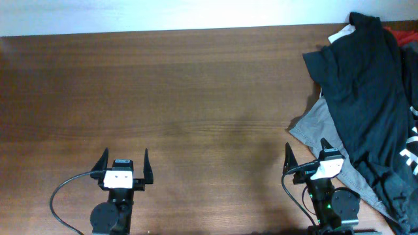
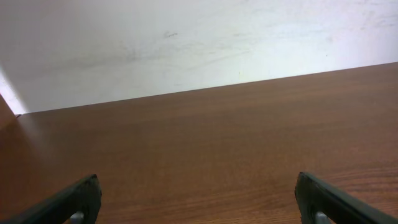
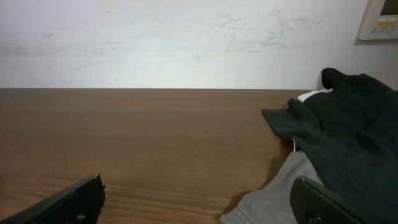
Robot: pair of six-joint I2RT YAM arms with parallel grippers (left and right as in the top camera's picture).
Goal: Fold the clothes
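The black T-shirt [image 1: 366, 91] lies crumpled in a heap at the table's right edge, with white lettering showing at the far right. It also shows in the right wrist view [image 3: 348, 137], ahead and to the right. My right gripper [image 1: 305, 151] is open and empty at the near edge, just left of the heap; its fingers [image 3: 199, 199] are spread wide over bare wood and a grey hem. My left gripper [image 1: 125, 160] is open and empty at the near left, far from the shirt; its wrist view [image 2: 198, 196] shows only table and white wall.
A grey garment [image 1: 313, 127] lies under the black shirt, its corner in front of my right gripper [image 3: 273, 196]. A white garment [image 1: 341, 34] and something red [image 1: 401, 32] peek out at the heap's back. The wooden table [image 1: 163, 85] ends at a white wall.
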